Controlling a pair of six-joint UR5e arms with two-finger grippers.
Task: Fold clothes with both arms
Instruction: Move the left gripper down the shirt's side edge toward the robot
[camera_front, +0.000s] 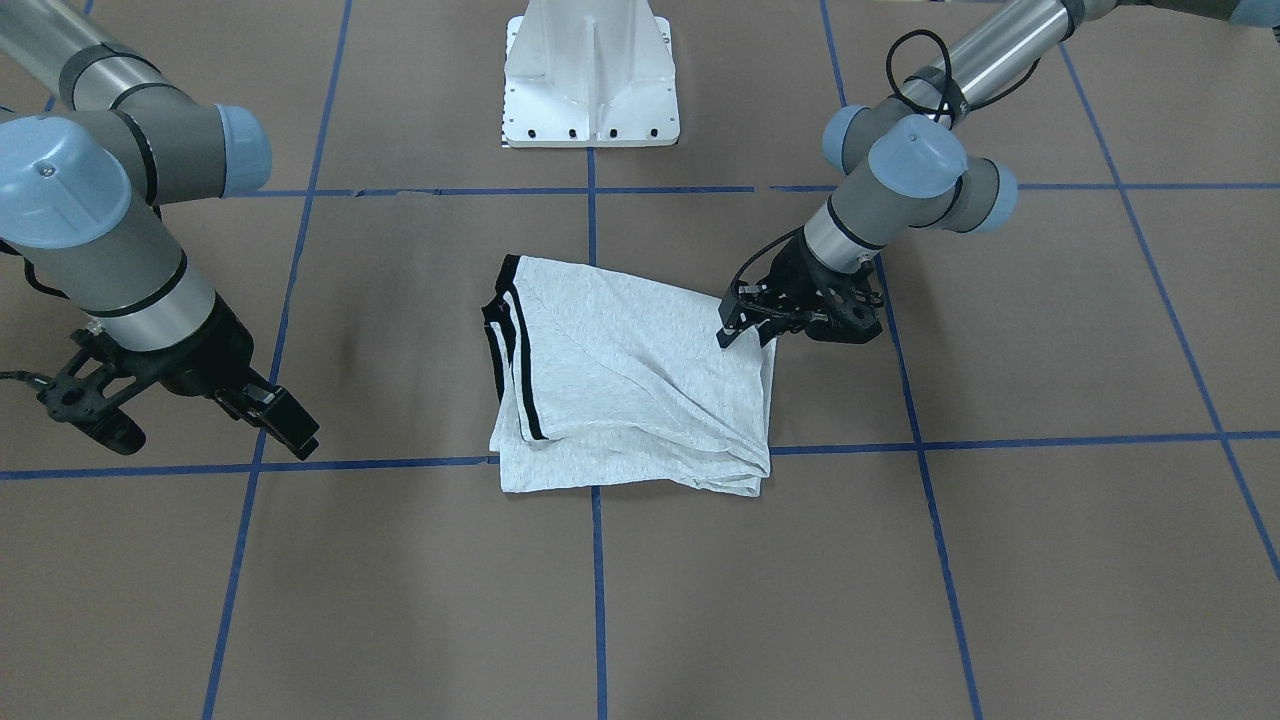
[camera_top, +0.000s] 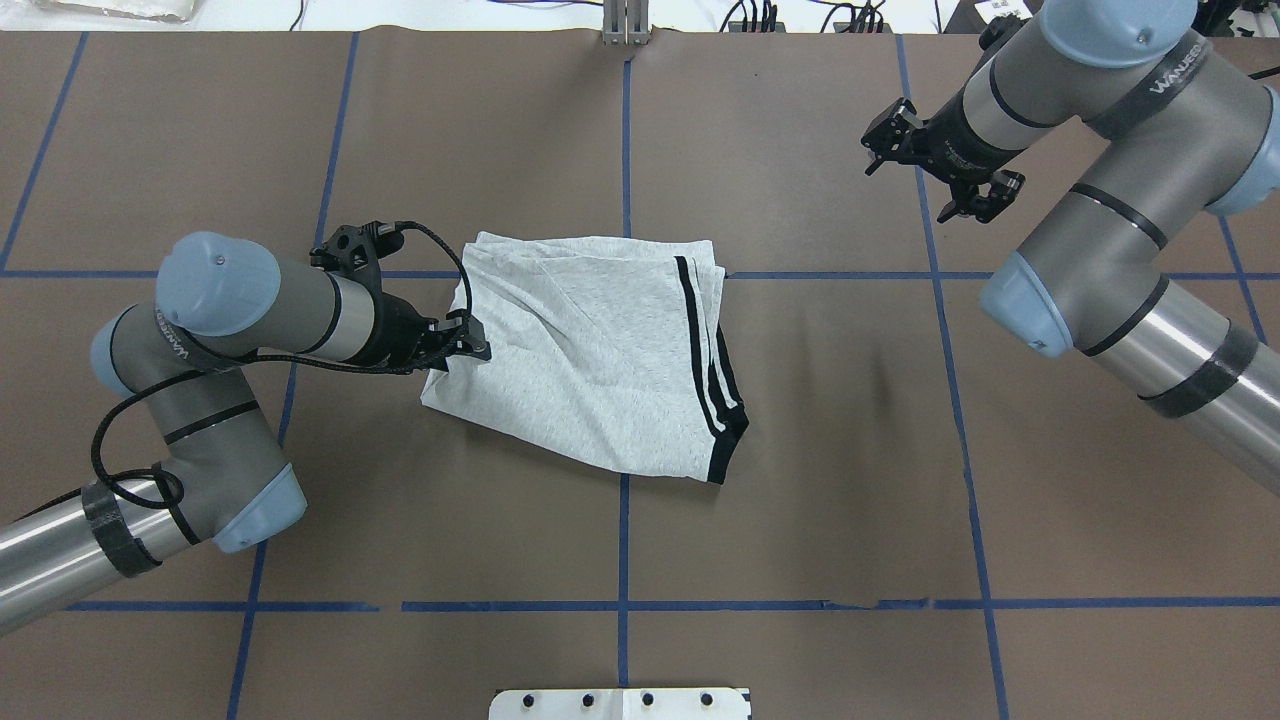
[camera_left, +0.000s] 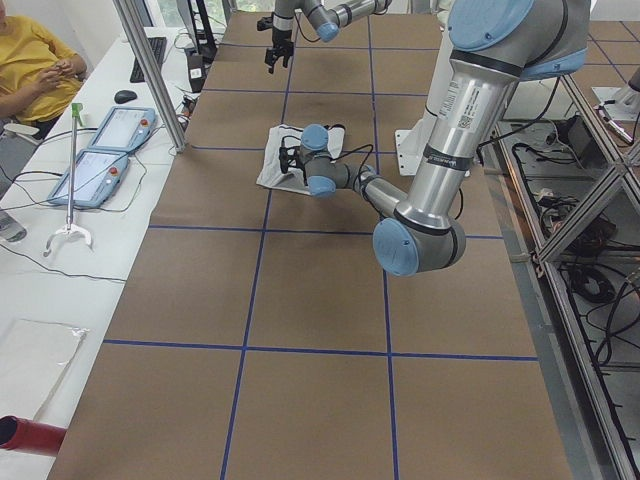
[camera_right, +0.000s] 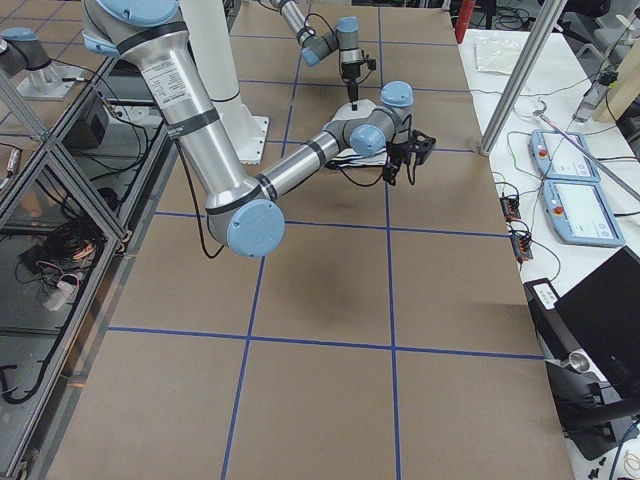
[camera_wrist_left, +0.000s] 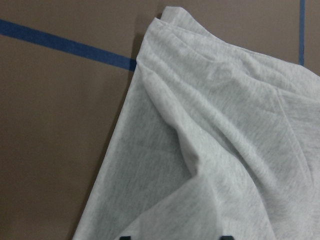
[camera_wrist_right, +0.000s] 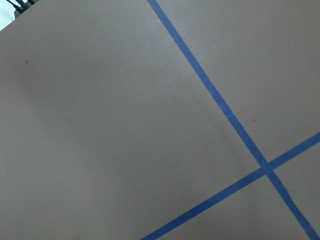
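Step in hand, as judged: final fold or release. T-shirt lies as a compact layered rectangle at the centre of the counter, striped trim on the edge toward the right arm. Left hand sits at the opposite edge, fingers spread over cloth, pinching nothing. Right hand hangs well apart above bare counter, fingers likewise spread. Next move calls for either lifting the left hand clear without dragging the top layer, or closing it on that edge.

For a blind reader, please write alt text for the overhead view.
A folded light grey T-shirt with black stripes lies on a brown table. The left black claw is at its edge, the right claw far away.
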